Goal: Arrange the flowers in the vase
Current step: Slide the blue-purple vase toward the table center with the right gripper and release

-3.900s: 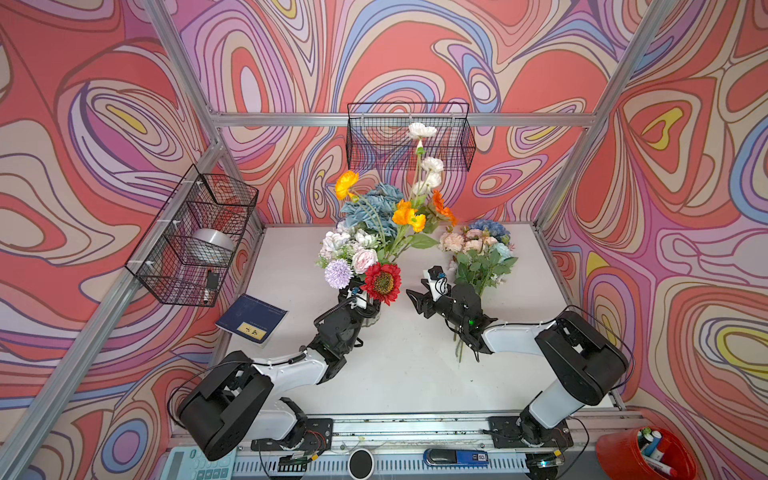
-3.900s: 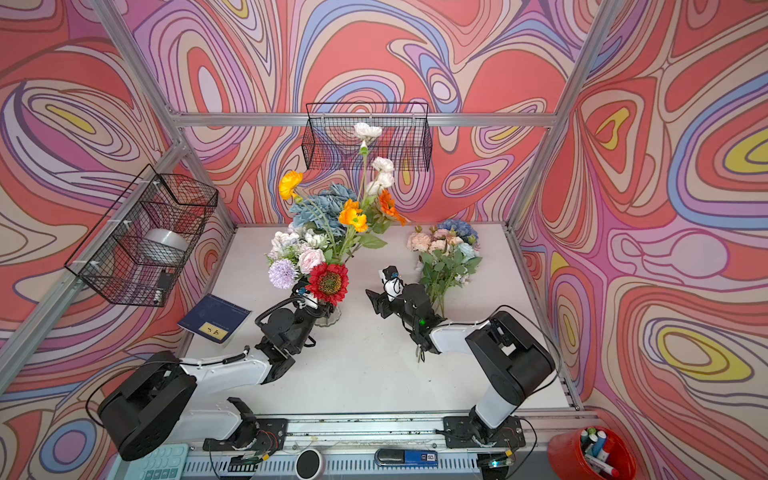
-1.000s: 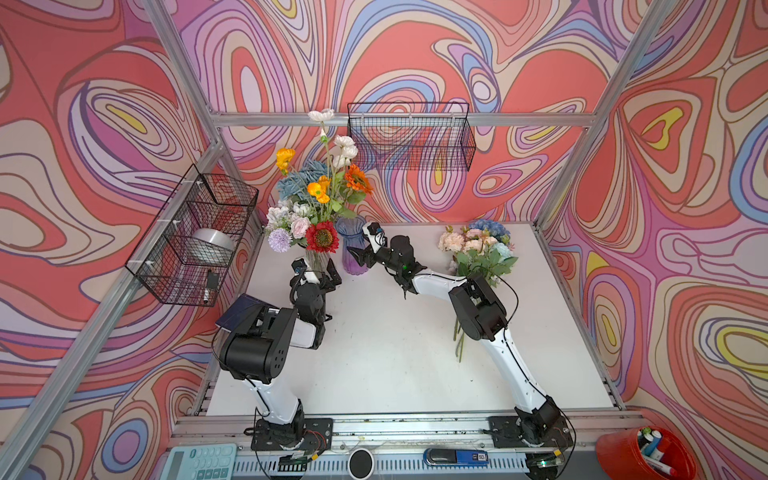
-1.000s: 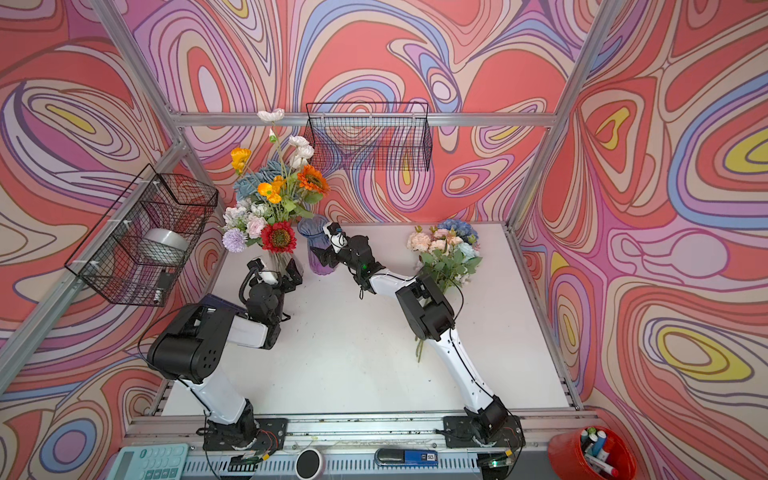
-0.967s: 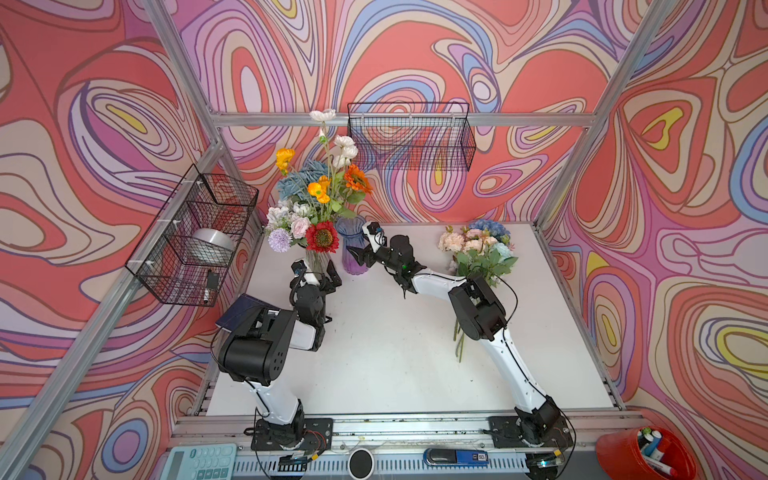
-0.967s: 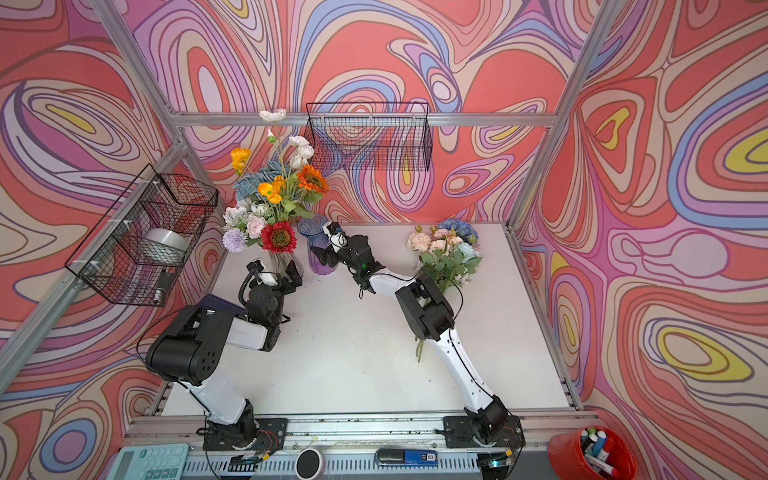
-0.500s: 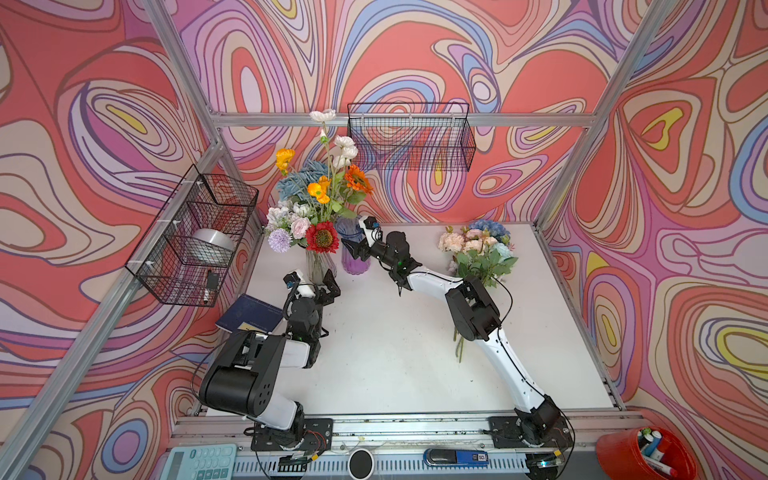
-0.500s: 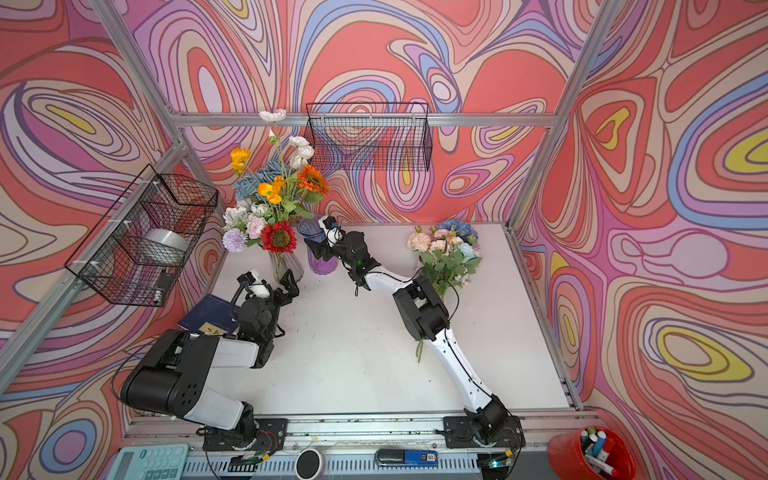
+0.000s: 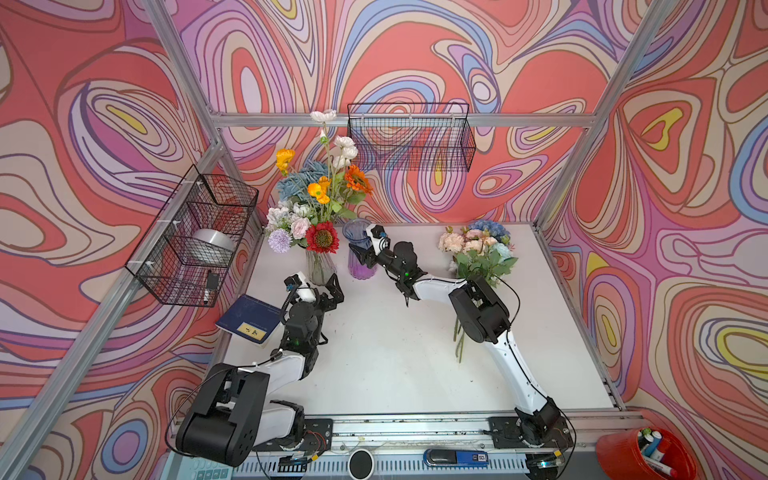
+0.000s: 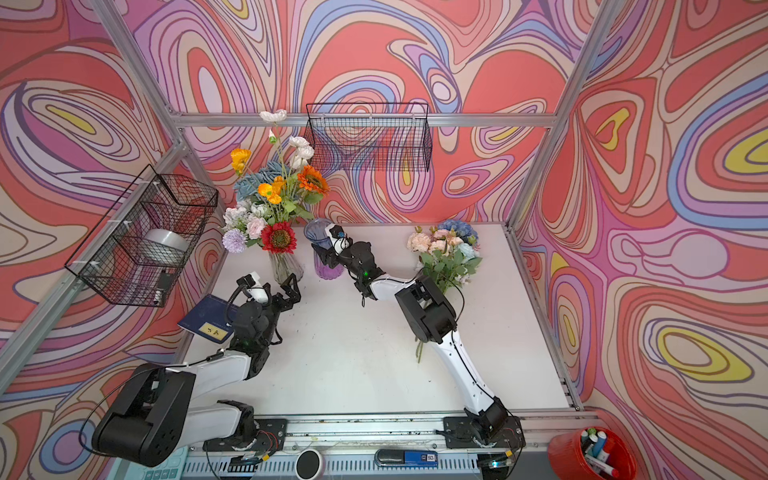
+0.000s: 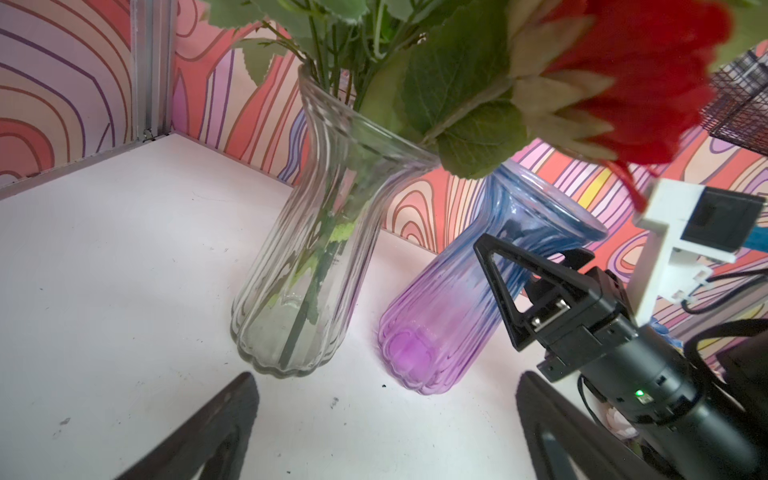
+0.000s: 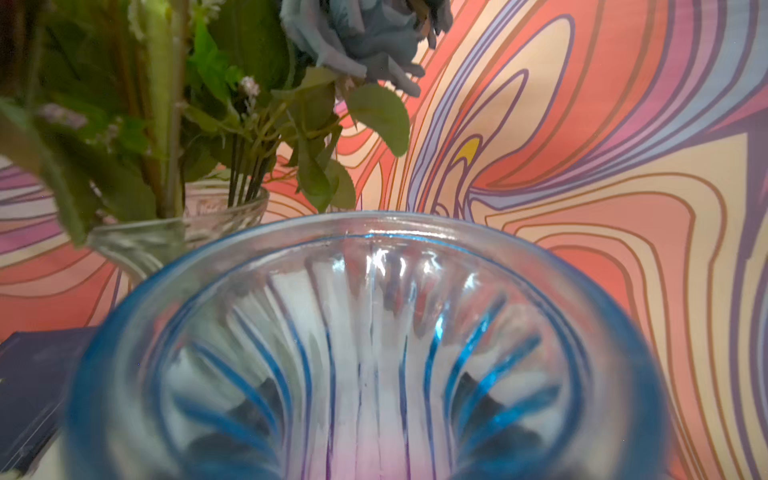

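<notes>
A clear ribbed vase (image 9: 319, 268) (image 11: 299, 270) stands at the back left, full of flowers (image 9: 322, 237): a red daisy, orange, white and dusty-blue blooms. Right beside it stands an empty blue-to-purple vase (image 9: 360, 266) (image 11: 440, 332) (image 12: 374, 291). My right gripper (image 9: 365, 253) (image 10: 328, 253) straddles that vase's neck, with one finger on each side. Contact with the glass is unclear. My left gripper (image 9: 316, 286) (image 11: 386, 386) is open and empty, a little in front of the clear vase. A second bunch of flowers (image 9: 478, 249) (image 10: 444, 253) lies at the back right.
A dark blue booklet (image 9: 249, 320) lies at the table's left edge, beside my left arm. A wire basket (image 9: 195, 232) with a silver roll hangs on the left wall. Another wire basket (image 9: 409, 137) hangs on the back wall.
My left gripper has let go of the clear vase and drawn back toward the front, staying open. My right gripper has moved in around the blue vase's neck.
</notes>
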Robot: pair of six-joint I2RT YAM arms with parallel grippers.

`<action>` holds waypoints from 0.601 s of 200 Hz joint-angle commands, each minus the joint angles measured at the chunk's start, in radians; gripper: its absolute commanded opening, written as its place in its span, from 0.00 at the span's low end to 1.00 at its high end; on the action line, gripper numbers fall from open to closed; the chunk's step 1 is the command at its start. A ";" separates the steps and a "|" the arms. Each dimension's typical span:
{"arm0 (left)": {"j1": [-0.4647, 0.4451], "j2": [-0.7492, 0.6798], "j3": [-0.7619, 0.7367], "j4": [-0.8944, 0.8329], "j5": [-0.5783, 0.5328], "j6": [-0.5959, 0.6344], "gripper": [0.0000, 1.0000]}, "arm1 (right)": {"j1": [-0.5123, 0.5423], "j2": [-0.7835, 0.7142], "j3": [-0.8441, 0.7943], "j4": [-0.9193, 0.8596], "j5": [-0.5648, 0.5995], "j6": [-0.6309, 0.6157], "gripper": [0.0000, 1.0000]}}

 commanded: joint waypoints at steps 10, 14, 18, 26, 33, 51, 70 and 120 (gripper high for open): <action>-0.059 -0.044 -0.005 -0.076 0.021 -0.009 1.00 | -0.002 -0.181 -0.255 0.068 0.036 -0.033 0.36; -0.068 -0.048 -0.003 -0.083 0.022 -0.008 1.00 | -0.002 -0.205 -0.292 0.079 0.037 -0.031 0.36; -0.076 -0.053 -0.001 -0.091 0.023 -0.006 1.00 | -0.002 -0.229 -0.324 0.087 0.037 -0.031 0.36; -0.098 -0.061 0.005 -0.110 0.023 0.001 1.00 | -0.002 -0.273 -0.395 0.101 0.038 -0.024 0.37; -0.112 -0.070 0.011 -0.131 0.022 0.008 1.00 | -0.002 -0.311 -0.458 0.116 0.038 -0.021 0.38; -0.142 -0.093 0.049 -0.224 0.009 0.016 1.00 | -0.002 -0.399 -0.595 0.138 0.037 -0.002 0.40; -0.160 -0.105 0.094 -0.331 -0.019 0.007 1.00 | 0.000 -0.480 -0.711 0.136 0.039 0.007 0.43; -0.162 -0.094 0.110 -0.345 -0.036 -0.082 1.00 | -0.001 -0.609 -0.880 0.092 0.016 0.031 0.93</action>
